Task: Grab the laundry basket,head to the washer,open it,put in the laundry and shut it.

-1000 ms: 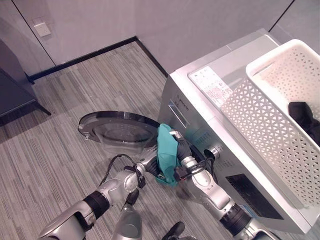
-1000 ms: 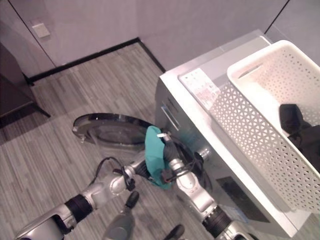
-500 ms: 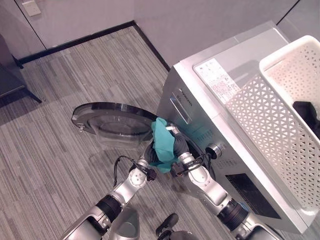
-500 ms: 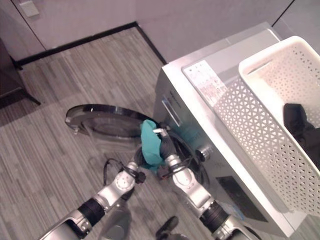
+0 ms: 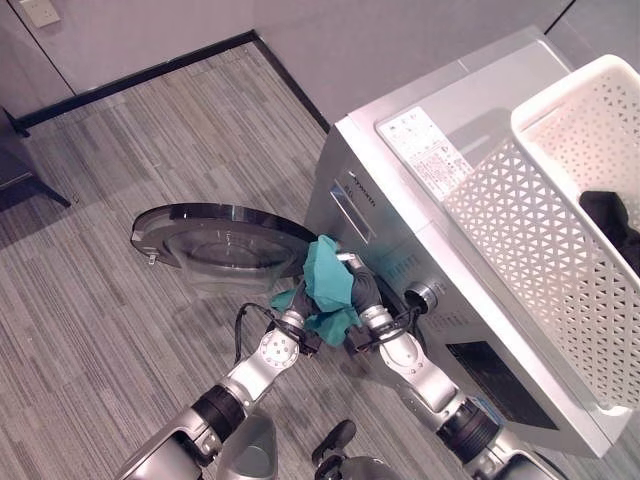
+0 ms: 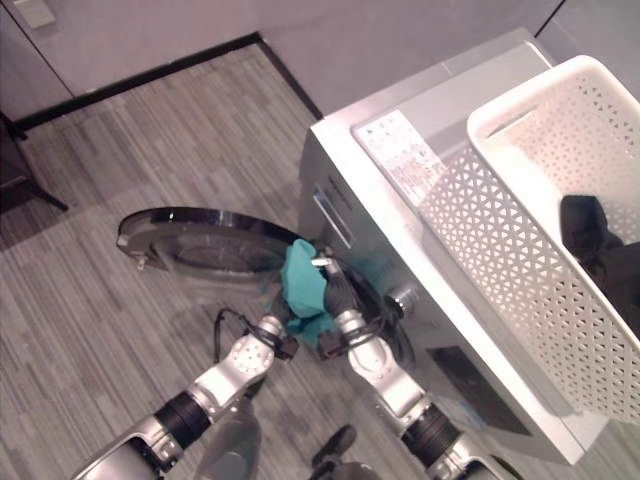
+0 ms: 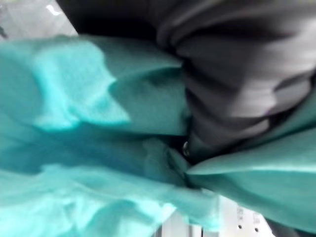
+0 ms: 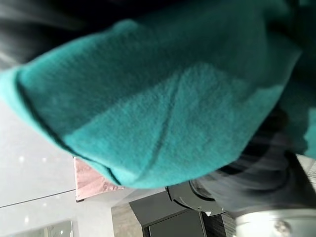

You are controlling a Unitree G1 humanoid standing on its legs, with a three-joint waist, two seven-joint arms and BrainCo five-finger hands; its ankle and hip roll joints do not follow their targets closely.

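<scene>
Now teal garment (image 5: 325, 288) nearer washer (image 5: 400, 215)

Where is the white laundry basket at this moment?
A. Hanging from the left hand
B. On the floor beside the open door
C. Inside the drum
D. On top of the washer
D: the white laundry basket rests on the flat top of the washer, with dark clothing in it.

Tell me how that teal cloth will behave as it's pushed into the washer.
Probably floppy: the teal cloth drapes in folds over the right hand. It looks light, and a loose flap by the left hand may snag or trail outside the washer.
</scene>
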